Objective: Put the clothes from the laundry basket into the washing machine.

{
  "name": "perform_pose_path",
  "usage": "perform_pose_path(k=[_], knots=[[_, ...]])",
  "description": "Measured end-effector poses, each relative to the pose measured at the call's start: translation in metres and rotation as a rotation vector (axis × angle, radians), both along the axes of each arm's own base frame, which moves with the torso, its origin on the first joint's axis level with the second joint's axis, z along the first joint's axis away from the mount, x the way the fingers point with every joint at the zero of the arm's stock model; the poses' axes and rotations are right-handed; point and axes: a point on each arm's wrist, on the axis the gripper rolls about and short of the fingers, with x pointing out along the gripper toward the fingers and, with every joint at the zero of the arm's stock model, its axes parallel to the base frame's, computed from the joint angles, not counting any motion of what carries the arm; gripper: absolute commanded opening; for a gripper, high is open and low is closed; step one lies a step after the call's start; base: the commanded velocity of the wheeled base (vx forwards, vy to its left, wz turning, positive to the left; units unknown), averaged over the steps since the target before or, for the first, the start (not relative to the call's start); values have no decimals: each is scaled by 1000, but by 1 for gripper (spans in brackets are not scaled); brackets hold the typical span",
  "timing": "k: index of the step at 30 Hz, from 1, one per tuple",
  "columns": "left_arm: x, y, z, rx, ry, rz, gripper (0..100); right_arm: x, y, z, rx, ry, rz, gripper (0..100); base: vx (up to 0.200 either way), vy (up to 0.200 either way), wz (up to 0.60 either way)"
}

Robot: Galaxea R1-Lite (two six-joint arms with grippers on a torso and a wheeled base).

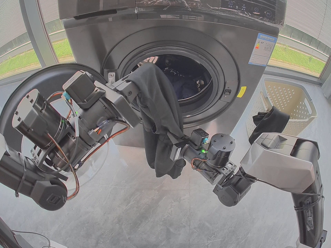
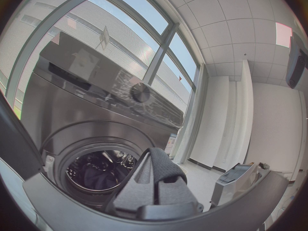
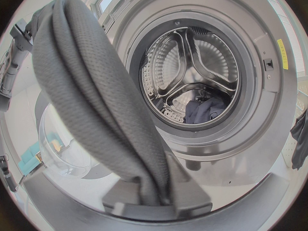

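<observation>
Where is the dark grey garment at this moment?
In the head view the dark grey garment hangs at centre, in front of the open mouth of the washing machine, held high by the left gripper and lower by the right gripper.

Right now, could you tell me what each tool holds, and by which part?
Both hold one dark grey garment: the left tool pinches its upper end, the right tool grips a fold lower down.
</observation>
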Motion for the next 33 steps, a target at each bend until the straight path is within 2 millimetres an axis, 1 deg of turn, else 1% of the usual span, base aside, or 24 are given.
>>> perform_pose_path(k=[5,7,10,15,17,19,24,28,32,33], knots=[[12,12,-5,11,14,58,0,-2,-15,10,0,1,-25,0,0,0,0],[19,16,-10,22,26,85,0,-4,-23,17,2,-2,-37,0,0,0,0],[28,22,-22,48,58,116,0,-7,-36,28,7,-9,-58,0,0,0,0],[40,35,-52,123,139,160,0,-16,-50,49,23,-32,-72,0,0,0,0],[43,38,-63,161,160,161,0,-19,-52,56,30,-43,-73,0,0,0,0],[44,39,-79,216,190,158,0,-23,-53,63,39,-55,-69,0,0,0,0],[44,39,-111,314,260,136,0,-30,-50,75,59,-77,-53,0,0,0,0],[43,41,-135,373,330,84,0,-33,-49,80,68,-85,-46,0,0,0,0],[46,41,-151,402,378,69,0,-35,-47,82,73,-88,-40,0,0,0,0],[46,41,-154,406,384,68,100,-35,-46,82,74,-89,-37,0,0,0,0]])
